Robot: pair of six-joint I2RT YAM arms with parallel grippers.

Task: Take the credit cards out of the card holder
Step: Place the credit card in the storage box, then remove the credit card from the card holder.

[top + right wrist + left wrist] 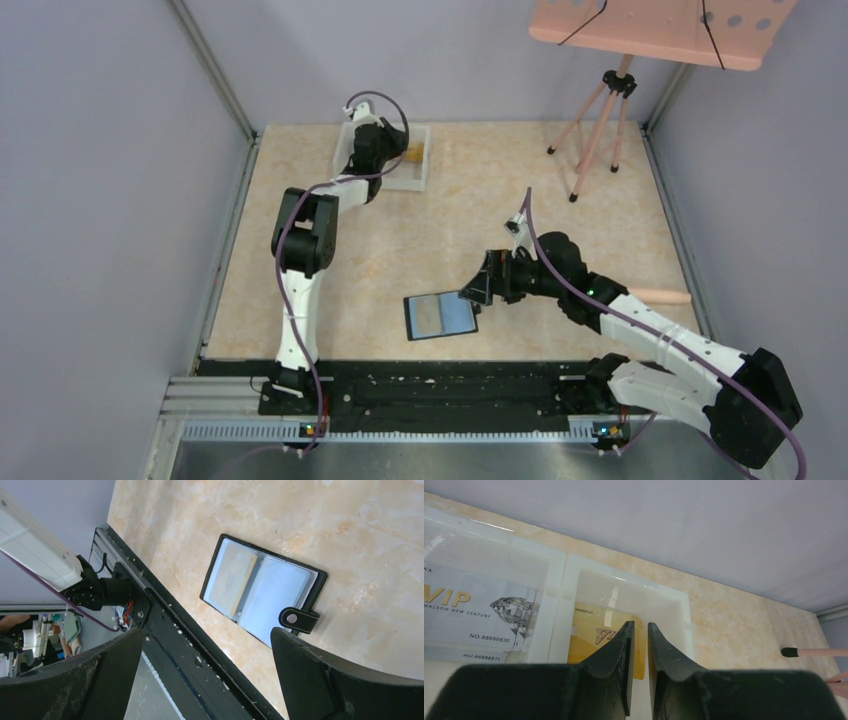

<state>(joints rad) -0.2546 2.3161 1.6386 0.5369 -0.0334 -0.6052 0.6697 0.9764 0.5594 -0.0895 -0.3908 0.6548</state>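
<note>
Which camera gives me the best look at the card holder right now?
Right wrist: the card holder lies open, both clear pockets and its snap strap plain, a tan card in one. Top external shows the card holder only small; left wrist misses it.

The bench [600, 250] has a pale, marbled beige top, closed in by grey walls [100, 200] on three sides, with a black strip [430, 385] running along its near edge. A white tray [412, 182] with two compartments sits at the far side, left of the middle and close to the back wall. In the far right corner stands a pink tripod [600, 130] with black-tipped feet, topped by a pink board [650, 35] with holes and thin black cords across it.
</note>
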